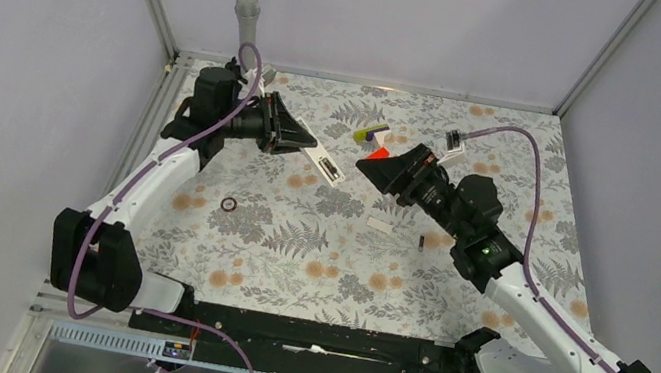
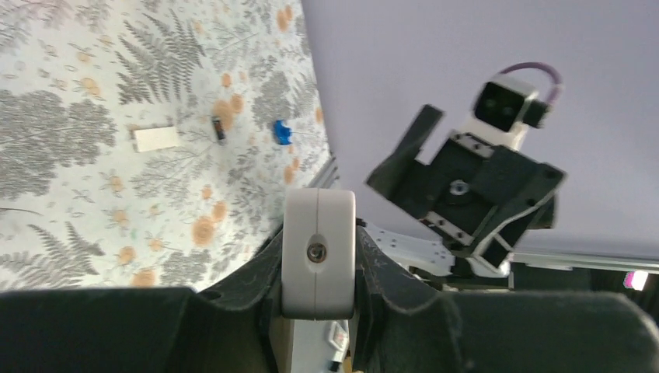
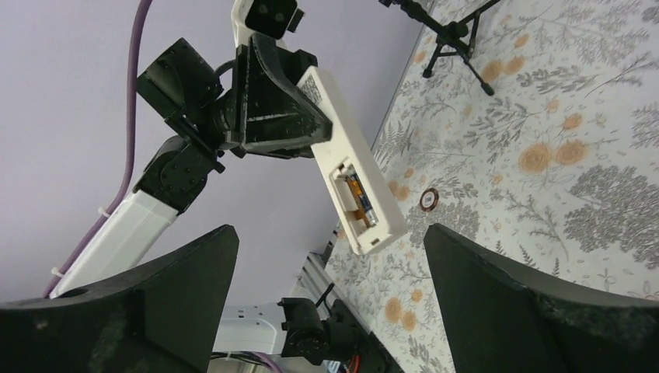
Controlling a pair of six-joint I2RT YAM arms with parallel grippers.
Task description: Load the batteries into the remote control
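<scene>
Left jaws are clamped hard on the remote control [image 3: 353, 159]. They pinch one end, so the white bar juts out past their tips, tilted and held up off the desk [image 1: 294, 262]. From the left wrist you see only the remote's rounded end, wedged between the two fingers.

The open back compartment faces the right jaws, at the end of the bar farthest from the left jaws' grip. One battery [image 3: 362, 199] sits inside it.

Right jaws are spread wide with nothing between them. They hang near the remote's free end without touching it.

The second battery [image 1: 421, 242] lies loose on the desk behind the right jaws, close by that arm's wrist. A small white flat piece [image 1: 381, 225] lies beside it, toward the left jaws' side. A blue piece [image 2: 282, 132] rests near that battery too. A dark ring [image 1: 228, 204] lies on the desk below the left jaws, well apart from both batteries.
</scene>
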